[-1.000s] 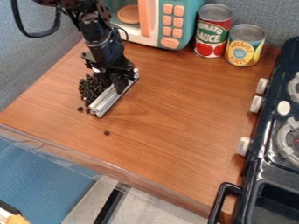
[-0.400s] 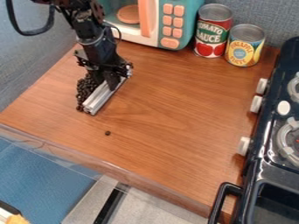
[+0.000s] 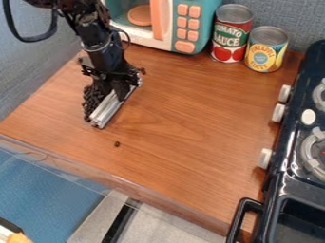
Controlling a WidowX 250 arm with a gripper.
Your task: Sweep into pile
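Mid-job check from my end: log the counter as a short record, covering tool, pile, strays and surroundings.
gripper: black gripper, over the counter's left side
held: silver bar, slanting, its lower end toward the near edge
pile: small dark pieces, heaped along the bar's left side in the picture
stray: one dark piece, apart from the heap, nearer the counter's front edge
back: toy microwave, red can, yellow-and-blue can
right: toy stove
status: sweep unfinished, one piece outside
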